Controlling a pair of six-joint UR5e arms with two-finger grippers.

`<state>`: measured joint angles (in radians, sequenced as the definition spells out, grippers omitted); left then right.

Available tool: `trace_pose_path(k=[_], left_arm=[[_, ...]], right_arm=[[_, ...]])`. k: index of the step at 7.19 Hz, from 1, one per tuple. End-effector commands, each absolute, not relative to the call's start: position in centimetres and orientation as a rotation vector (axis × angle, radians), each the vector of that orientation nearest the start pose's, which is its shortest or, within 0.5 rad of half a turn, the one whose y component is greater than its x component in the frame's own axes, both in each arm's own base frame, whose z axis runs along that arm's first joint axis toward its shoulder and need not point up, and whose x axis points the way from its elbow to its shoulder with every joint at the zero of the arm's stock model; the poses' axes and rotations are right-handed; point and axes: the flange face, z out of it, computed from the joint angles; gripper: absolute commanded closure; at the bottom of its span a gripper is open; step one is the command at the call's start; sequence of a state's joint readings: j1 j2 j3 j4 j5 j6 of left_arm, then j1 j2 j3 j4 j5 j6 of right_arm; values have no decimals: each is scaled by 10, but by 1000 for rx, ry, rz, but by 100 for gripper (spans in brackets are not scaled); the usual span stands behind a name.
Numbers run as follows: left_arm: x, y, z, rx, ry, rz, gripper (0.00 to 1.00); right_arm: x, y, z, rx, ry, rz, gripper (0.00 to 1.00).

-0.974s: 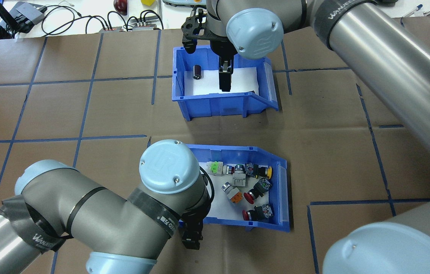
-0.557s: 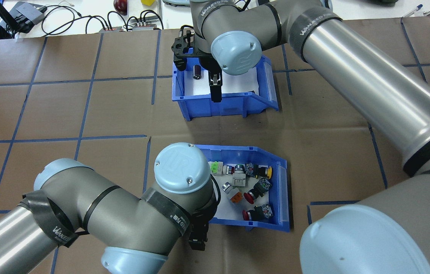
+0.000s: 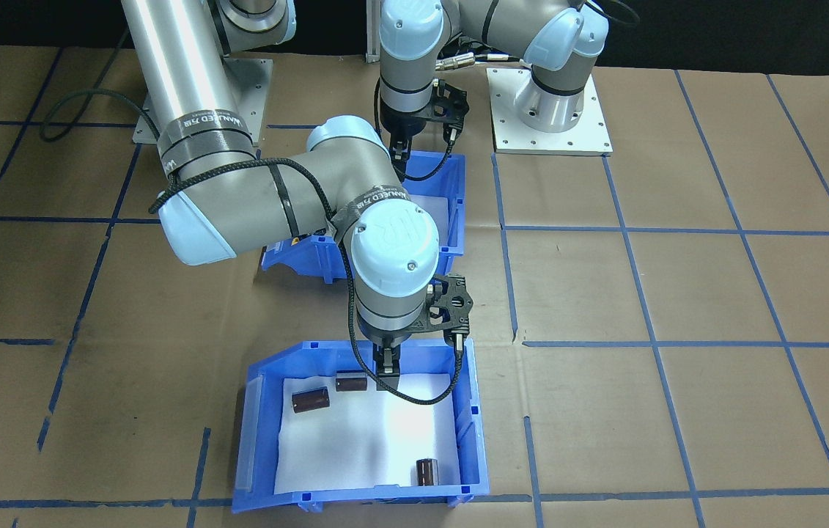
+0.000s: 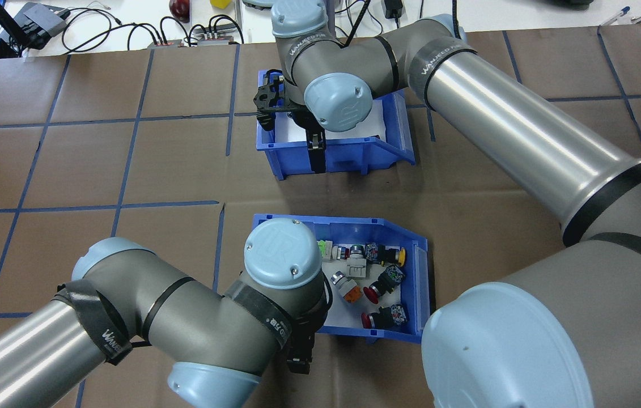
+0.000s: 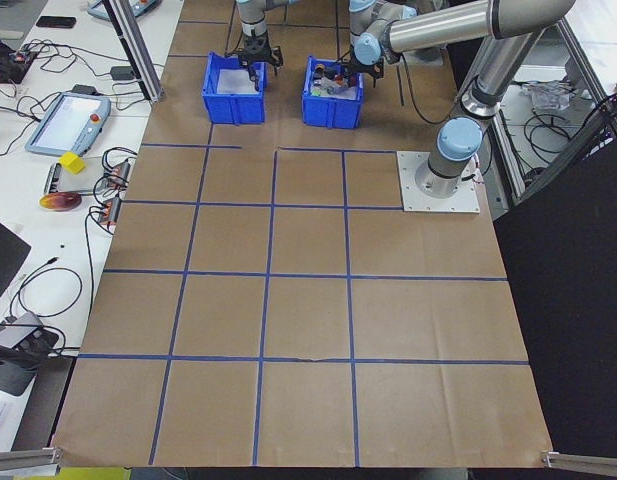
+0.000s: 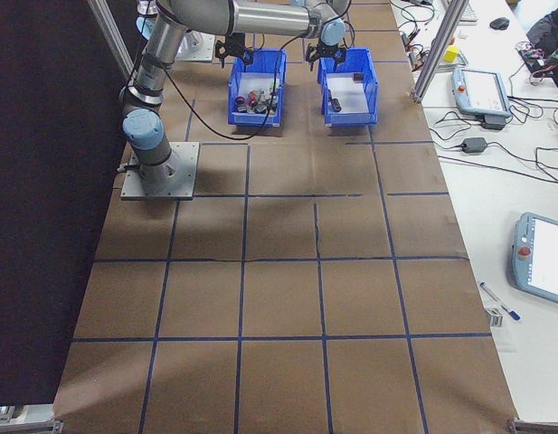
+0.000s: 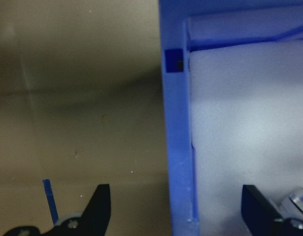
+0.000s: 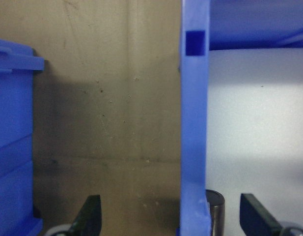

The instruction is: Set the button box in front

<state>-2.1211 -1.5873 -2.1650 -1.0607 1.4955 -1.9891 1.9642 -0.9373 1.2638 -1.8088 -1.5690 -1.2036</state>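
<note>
The brown paper-covered desk [image 4: 127, 158], matte and ruled into squares by blue tape, carries two alike blue moulded plastic bins, both rigid and thin-walled. The button box [image 4: 354, 225], a blue bin with a sloped front lip, lies right at the left claw [image 7: 176, 211]. The claw's black fingers [image 7: 99, 209] stand wide apart on either side of the box's robot-side wall, one outside over the paper and one inside over the liner, and they hold nothing yet. From that claw the box reaches away from the robot and off to the robot's right, its long axis running across the desk and its lip at the far right end. The left arm is plainly the nearer one. Straight beyond it, well apart, sits the second blue bin [image 4: 343, 158], where the right claw [image 8: 172, 216] likewise stands open astride the near wall, gripping nothing. A pinch on the thin wall looks enough to drag the light box, though it may pivot about the grip. A flat white foam liner [image 4: 337, 318] covers its floor. On the liner lie loose push-button switches [image 4: 377, 286] with glossy red, yellow, orange and green caps, likely to roll. Smooth dark cylinders [image 3: 310, 400] lie in the other bin.
</note>
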Motion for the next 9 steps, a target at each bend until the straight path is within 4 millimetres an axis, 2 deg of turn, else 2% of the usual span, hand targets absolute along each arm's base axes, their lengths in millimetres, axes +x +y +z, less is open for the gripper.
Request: trace_pose_path(k=[1,2,3,4,5,6,8,9], left_arm=[[-349,-290,236,-2056,2315,138,16],[-349,-290,234,-2016,2348,143,46],[-349,-289,240,-2030,2359,145,83],[-350,-289,244,-2053,2354,147,99],[-349,-287,253,-2063,2367,131,100],[-348,-285,260,-2070,2376,131,100],[-348,-288,271,-2072,2399,110,100],[-344,-292,282,-2088,2420,95,100]], right_arm=[[398,-608,271,-2223,2188,108,52],[398,-608,275,-2225,2187,99,65],[398,-609,279,-2227,2192,83,78],[396,-616,294,-2240,2216,13,84],[392,-618,314,-2250,2240,-32,91],[383,-620,331,-2278,2279,-43,93],[367,-628,347,-2306,2331,-44,97],[342,-638,362,-2300,2384,-48,97]])
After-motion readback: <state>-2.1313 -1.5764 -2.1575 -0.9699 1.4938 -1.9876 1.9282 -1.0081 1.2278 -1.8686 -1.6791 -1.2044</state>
